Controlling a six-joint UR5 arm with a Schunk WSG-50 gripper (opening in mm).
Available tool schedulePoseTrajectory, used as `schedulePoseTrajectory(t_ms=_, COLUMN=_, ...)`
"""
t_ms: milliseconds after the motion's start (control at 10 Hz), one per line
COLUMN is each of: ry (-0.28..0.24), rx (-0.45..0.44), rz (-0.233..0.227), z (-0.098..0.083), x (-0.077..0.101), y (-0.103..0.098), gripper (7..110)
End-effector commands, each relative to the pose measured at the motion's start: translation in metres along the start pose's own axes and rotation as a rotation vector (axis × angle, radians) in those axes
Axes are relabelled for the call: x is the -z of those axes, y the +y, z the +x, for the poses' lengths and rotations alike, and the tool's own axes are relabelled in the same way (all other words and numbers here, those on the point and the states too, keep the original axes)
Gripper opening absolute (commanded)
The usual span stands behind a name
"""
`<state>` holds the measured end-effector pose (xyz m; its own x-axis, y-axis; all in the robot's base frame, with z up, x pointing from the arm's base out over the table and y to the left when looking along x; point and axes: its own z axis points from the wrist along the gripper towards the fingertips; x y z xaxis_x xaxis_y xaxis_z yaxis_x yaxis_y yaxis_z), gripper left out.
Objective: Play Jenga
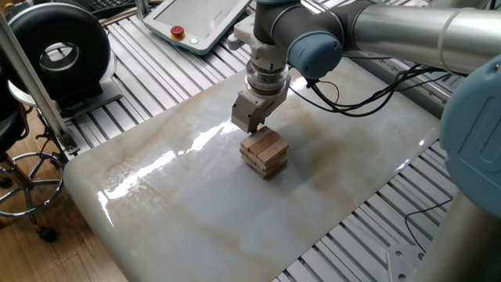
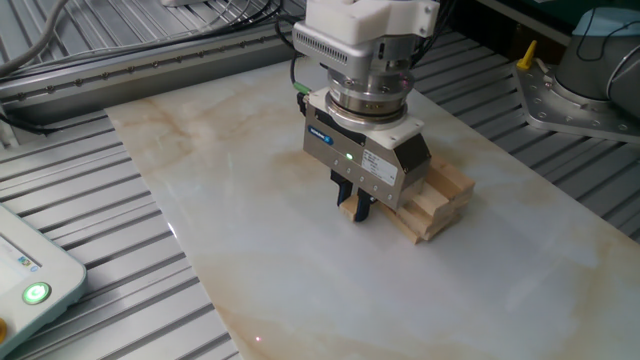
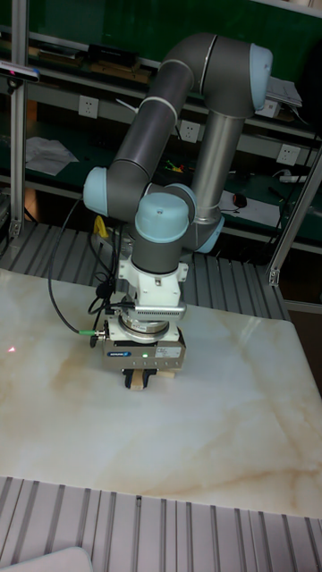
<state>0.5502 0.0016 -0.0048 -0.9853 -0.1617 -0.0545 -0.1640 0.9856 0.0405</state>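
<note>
The Jenga stack [image 1: 264,152] [image 2: 436,198] is a short pile of tan wooden blocks in crossed layers near the middle of the marble slab [image 1: 180,204]. My gripper [image 1: 252,130] [image 2: 357,208] [image 3: 139,382] points straight down at the stack's end, its dark fingers close together. A tan block end [image 2: 346,206] [image 3: 134,382] shows between and beside the fingers, so the gripper looks shut on one Jenga block. In the tall fixed view the gripper body hides most of the stack.
A teach pendant [image 1: 196,19] [image 2: 22,282] lies on the ribbed aluminium table beyond the slab. A black round device [image 1: 55,51] and a stool [image 1: 19,176] stand at the left. A black cable [image 1: 352,98] hangs from the arm above the slab.
</note>
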Motion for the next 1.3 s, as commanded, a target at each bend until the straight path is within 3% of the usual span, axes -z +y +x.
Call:
schedulePoseTrajectory(t_ms=0, ry=-0.002, rx=-0.002, rz=-0.019, z=-0.001, x=0.005, y=-0.005, gripper=7)
schedulePoseTrajectory(t_ms=700, ry=0.008, rx=0.026, rz=-0.016, z=0.002, x=0.009, y=-0.02, gripper=7)
schedulePoseTrajectory(t_ms=1200, ry=0.01, rx=0.069, rz=-0.004, z=0.004, x=0.014, y=-0.046, gripper=7)
